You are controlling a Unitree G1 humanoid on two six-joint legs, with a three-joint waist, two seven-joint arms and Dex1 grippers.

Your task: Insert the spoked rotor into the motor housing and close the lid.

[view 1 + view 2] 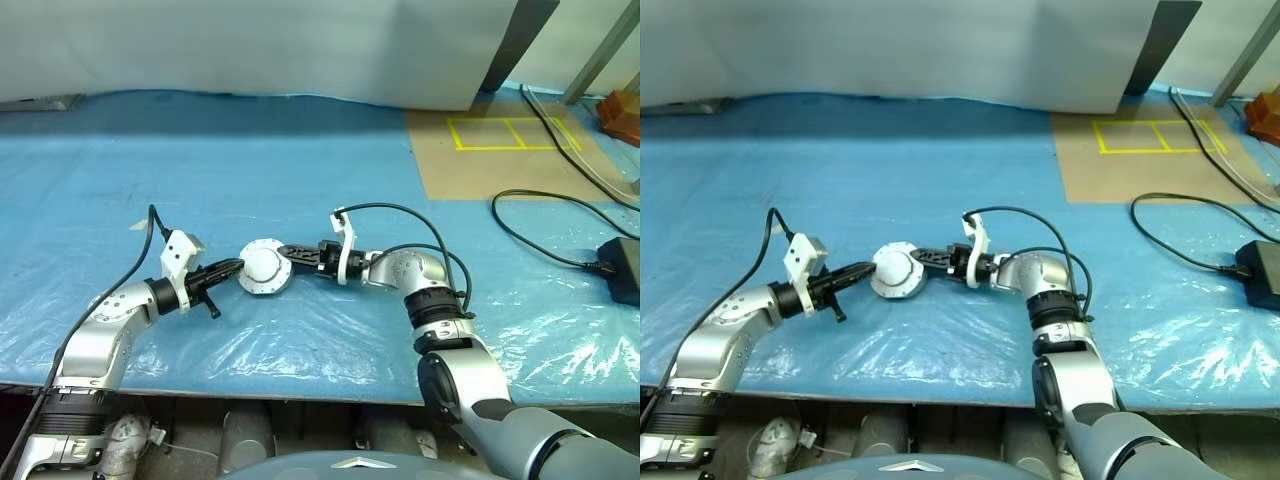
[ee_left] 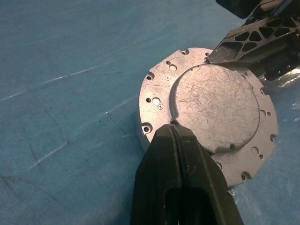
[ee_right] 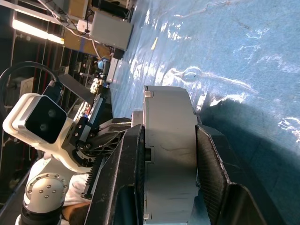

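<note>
The right hand (image 1: 292, 254) clamped the motor housing (image 1: 264, 267) by its faces, the closed left hand (image 1: 232, 268) touching its rim; next, probably passing it to the left hand.

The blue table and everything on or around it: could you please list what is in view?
Motor housing: one, silver-grey round disc, mid-table between both grippers.
Plastic sheet: one, blue, covering the table.
Cardboard panel: one, brown with yellow tape rectangles, far right.
Cables: black, right side, running to a black box.
Left gripper: one, black, shut, tips at the housing's face.
Right gripper: one, black, fingers either side of the housing.
</note>
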